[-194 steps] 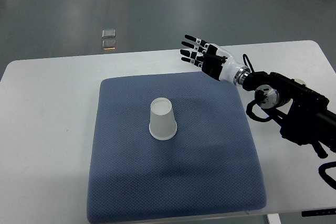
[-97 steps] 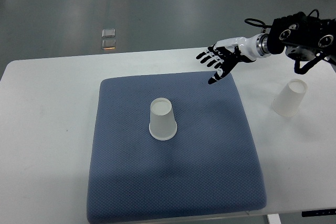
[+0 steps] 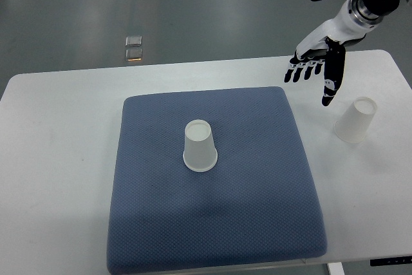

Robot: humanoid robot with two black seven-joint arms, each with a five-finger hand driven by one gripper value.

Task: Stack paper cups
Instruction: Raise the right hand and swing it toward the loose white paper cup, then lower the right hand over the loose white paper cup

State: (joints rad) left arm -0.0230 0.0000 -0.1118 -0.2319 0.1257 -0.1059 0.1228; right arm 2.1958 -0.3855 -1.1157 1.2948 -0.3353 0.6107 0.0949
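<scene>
on the blue mat [image 3: 212, 223] one paper cup [image 3: 199, 146] stands upside down; right of the mat, a second cup [image 3: 355, 120] on the white table [image 3: 58, 133]. above it the right hand [image 3: 318, 62] hangs, fingers spread, holding nothing.

Bare table [image 3: 58, 133] surrounds the right cup [image 3: 355, 120]; nothing crowds the cup [image 3: 199, 146] on the mat [image 3: 257, 210].

White table [image 3: 58, 159] on glossy grey floor [image 3: 193, 4], blue mat [image 3: 257, 210] on top

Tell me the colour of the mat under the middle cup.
Dark blue with a fine dotted weave, the mat shows in the top view.
</scene>
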